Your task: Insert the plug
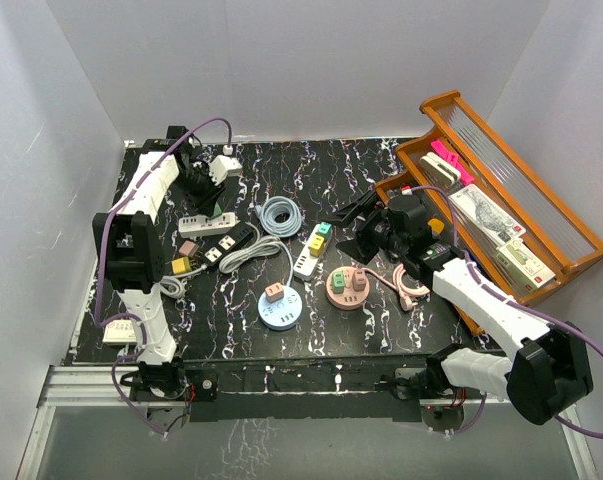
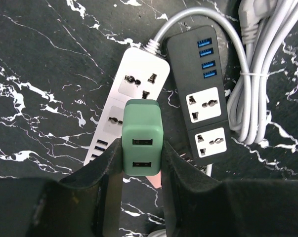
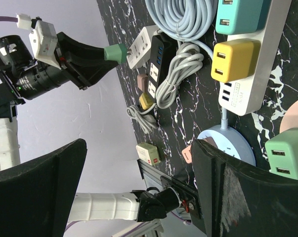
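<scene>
**Green plug pinched in the left claw, over the white strip**

We see the left gripper (image 2: 141,148) pressed in on the green plug (image 2: 142,116), one black finger flat against each of its sides. The plug's face with two USB slots looks up at the wrist camera, and its body sticks out a little past the fingertips. It sits at the far left of the table (image 2: 50,74), directly over the white power strip (image 2: 139,81). It covers part of that strip's second socket, while the first socket beyond it is in full view. From these views we cannot tell whether the plug's prongs touch the strip.

Just beside the white strip, on the right in the wrist view, lies the black power strip (image 2: 200,74), with blue USB ports and two white sockets. A bundle of white cable (image 2: 260,74) lies next to it.

The right gripper (image 3: 139,145) is spread wide with nothing between its fingers. It is near the middle of the table, well apart from the plug. In its camera we see a long white strip (image 3: 255,84) carrying a yellow adapter (image 3: 233,59).
</scene>
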Controlling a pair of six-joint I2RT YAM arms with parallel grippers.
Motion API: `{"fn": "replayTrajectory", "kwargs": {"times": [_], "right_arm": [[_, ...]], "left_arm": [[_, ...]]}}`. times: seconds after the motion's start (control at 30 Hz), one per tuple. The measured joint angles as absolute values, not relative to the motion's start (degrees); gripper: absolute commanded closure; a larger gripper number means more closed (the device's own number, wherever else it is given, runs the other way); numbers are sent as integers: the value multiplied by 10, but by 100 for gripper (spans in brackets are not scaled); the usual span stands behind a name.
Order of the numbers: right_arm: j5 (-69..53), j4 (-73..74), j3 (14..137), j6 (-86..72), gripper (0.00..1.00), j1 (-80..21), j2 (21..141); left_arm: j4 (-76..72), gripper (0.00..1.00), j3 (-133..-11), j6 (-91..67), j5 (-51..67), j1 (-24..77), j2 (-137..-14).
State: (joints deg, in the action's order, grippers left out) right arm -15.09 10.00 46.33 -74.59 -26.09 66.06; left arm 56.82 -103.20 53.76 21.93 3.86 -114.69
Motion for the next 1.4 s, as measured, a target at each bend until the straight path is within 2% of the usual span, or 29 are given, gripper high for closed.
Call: {"fn": "replayTrajectory", "kwargs": {"times": [0.43, 1.4], "right_arm": [[-122, 111, 472, -766, 16, -286, 670], [-121, 119, 472, -768, 17, -296, 682]], "left_arm": [[618, 100, -1102, 616, 200, 68, -1187], [615, 100, -1069, 700, 207, 76, -1207]]}}
